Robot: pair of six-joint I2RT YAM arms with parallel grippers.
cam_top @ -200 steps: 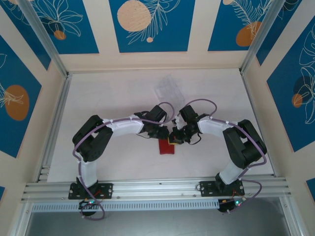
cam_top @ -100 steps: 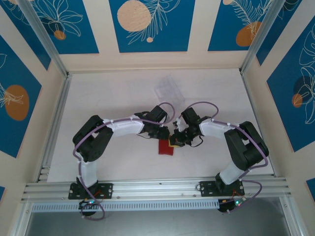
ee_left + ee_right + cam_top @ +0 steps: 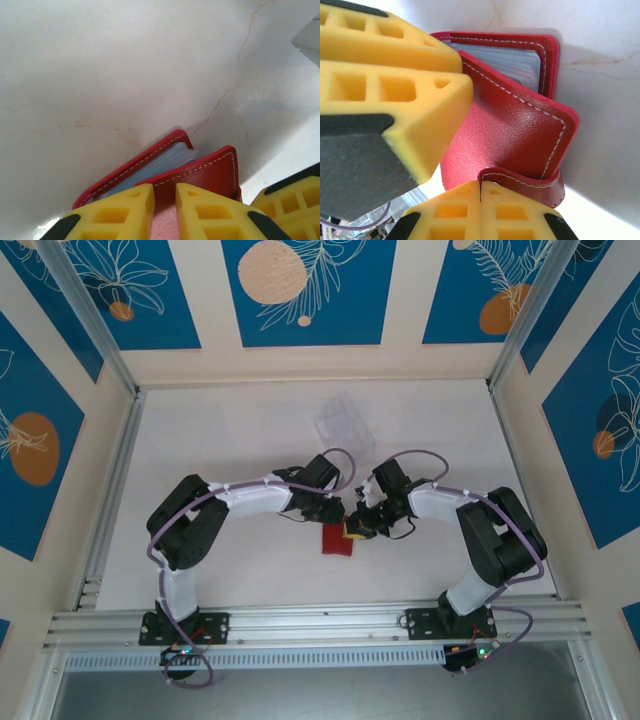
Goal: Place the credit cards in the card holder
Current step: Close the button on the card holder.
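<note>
- From above, the card holder (image 3: 339, 540) sits on the table (image 3: 230, 440) between the arms.
- The left wrist view shows the left gripper (image 3: 163, 192) clamped on its red cover, with the grey pockets (image 3: 160, 161) exposed.
- The right wrist view shows the right gripper (image 3: 480, 192) pressed together, its tips at the snap tab (image 3: 520, 181).

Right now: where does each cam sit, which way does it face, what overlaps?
Top external: above and behind the bases, looking down at the table; both arms, with left gripper and right gripper at the card holder.
Left wrist: on the left arm, looking past its yellow fingers at the card holder; right gripper's finger lower right.
Right wrist: on the right arm, looking past its shut fingers at the card holder; left gripper's fingers upper left.
Shared: all see the card holder.
</note>
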